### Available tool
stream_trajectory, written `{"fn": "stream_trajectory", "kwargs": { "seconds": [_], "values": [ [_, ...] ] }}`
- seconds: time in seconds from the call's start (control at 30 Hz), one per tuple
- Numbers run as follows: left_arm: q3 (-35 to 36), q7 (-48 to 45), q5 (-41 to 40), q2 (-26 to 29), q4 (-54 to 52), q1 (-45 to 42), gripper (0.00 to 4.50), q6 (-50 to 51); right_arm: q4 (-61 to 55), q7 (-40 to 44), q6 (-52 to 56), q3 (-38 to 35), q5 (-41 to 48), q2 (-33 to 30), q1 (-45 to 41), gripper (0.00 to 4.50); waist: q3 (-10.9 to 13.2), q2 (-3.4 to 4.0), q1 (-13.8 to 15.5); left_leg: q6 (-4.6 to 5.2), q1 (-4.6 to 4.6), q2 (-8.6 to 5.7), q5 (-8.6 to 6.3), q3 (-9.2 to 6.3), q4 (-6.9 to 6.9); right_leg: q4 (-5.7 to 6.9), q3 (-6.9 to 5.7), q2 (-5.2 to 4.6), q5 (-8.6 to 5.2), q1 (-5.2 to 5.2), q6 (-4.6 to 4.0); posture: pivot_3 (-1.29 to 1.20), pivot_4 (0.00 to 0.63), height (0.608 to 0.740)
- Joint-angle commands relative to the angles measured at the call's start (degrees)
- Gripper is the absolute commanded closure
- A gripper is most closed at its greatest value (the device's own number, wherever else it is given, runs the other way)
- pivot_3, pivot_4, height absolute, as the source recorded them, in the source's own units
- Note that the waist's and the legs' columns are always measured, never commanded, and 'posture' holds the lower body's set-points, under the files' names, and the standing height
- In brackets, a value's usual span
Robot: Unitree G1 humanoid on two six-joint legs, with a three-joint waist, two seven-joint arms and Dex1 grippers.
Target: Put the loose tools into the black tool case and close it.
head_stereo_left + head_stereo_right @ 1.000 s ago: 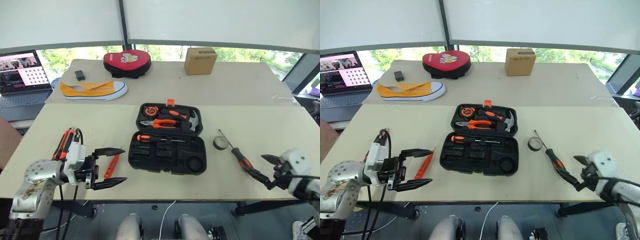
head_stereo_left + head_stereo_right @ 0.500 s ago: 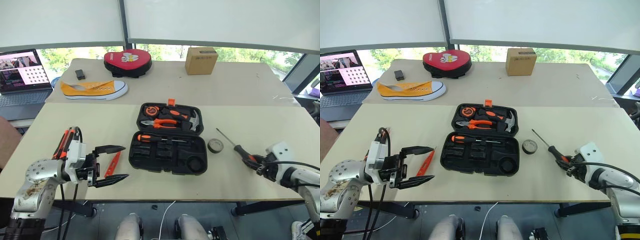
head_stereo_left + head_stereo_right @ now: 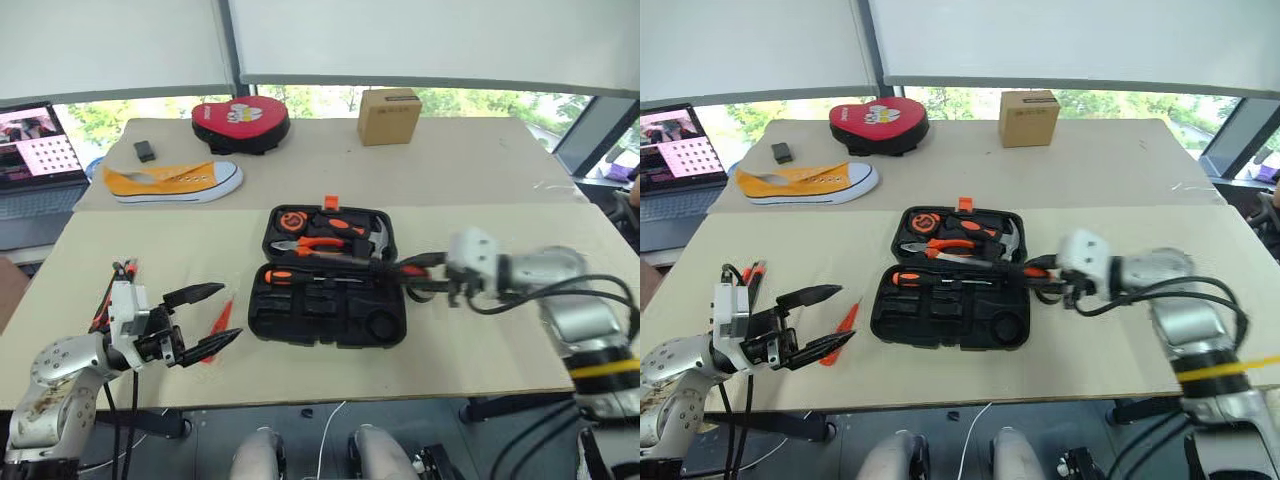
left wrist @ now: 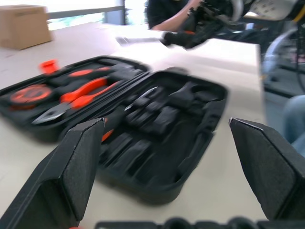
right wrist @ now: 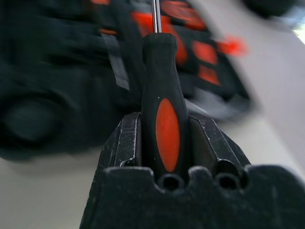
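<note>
The black tool case [image 3: 330, 318] lies open at the table's middle. One screwdriver [image 3: 298, 277] with a black-orange handle rests in its near half. My right gripper [image 3: 415, 276] is shut on a second black-orange screwdriver [image 5: 162, 86] and holds it just above the case's right edge, shaft pointing left across the case. My left gripper [image 3: 228, 312] stands open to the left of the case, low over the table. The slim orange tester screwdriver [image 3: 848, 318] lies flat beneath its fingers. The tape roll is hidden behind my right hand.
Pliers [image 3: 322, 243], a hammer [image 3: 378, 238] and a round tape measure [image 3: 290, 218] sit in the case's far half. On the far table are a yellow shoe [image 3: 170, 181], a red heart-shaped pouch [image 3: 240, 122], a cardboard box [image 3: 390, 115] and, at left, a laptop [image 3: 30, 145].
My right gripper closed on the screwdriver at the table's right, lifted it and swung it left to the case. The left gripper stays open, nearly in place. The camera has shifted.
</note>
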Motion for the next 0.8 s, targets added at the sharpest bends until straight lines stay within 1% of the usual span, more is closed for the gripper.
{"fn": "stream_trajectory", "kwargs": {
  "seconds": [0.03, 0.13, 0.33, 0.6, 0.77, 0.8],
  "values": [
    [2.27, 1.43, 0.21, -0.30, -2.61, 2.01, 0.00, -1.32, 0.38, 0.60, 4.23, 3.82, -3.67, 1.47, -3.44, 3.46, 0.02, -0.03, 0.74, 0.00, -0.03, -0.02, 0.00, 0.02, 0.02, -0.02, -0.03, -0.03, 0.00, -0.01, 0.00, 0.00, 0.150, 0.740],
    [2.79, 2.69, 0.18, -0.88, -4.55, 3.85, 0.00, -1.16, 0.84, -1.54, 8.12, 5.73, -6.59, 2.91, -4.84, 3.46, 0.03, -0.05, 1.30, 0.01, -0.15, -0.02, -0.01, 0.08, 0.07, -0.04, -0.03, -0.10, 0.00, -0.08, 0.00, 0.00, 0.150, 0.740],
    [2.72, 3.43, 0.50, -1.29, -5.82, 5.56, 0.00, -1.55, -0.71, -2.00, 13.39, 5.98, -8.25, 1.95, -5.17, 3.46, 0.03, -0.05, 1.33, -0.01, -0.09, 0.00, -0.01, 0.09, 0.07, -0.01, -0.08, -0.08, 0.04, -0.07, -0.07, 0.00, 0.150, 0.740],
    [1.59, 3.20, 1.19, -1.21, -5.15, 4.82, 0.00, -2.80, 0.01, -0.22, 13.81, 7.25, -9.56, 0.72, -5.55, 3.46, 0.03, -0.06, 1.34, -0.01, -0.10, -0.01, -0.01, 0.10, 0.07, -0.01, -0.09, -0.07, 0.04, -0.06, -0.08, 0.00, 0.150, 0.740],
    [1.87, 2.71, 1.48, -1.25, -4.01, 4.49, 0.00, -3.54, 1.78, -1.17, 14.05, 6.93, -10.59, 0.59, -5.99, 3.46, 0.03, -0.06, 1.02, 0.00, -0.08, 0.01, -0.01, 0.11, 0.07, -0.02, -0.08, -0.04, 0.04, -0.07, -0.08, 0.00, 0.150, 0.740],
    [1.88, 2.62, 1.54, -1.29, -3.81, 4.49, 0.00, -3.72, 1.63, -0.41, 14.22, 6.94, -10.26, 0.28, -5.98, 2.96, 0.03, -0.06, 1.00, 0.00, -0.08, 0.01, -0.01, 0.11, 0.07, -0.02, -0.08, -0.04, 0.04, -0.07, -0.08, 0.00, 0.150, 0.740]
  ]
}}
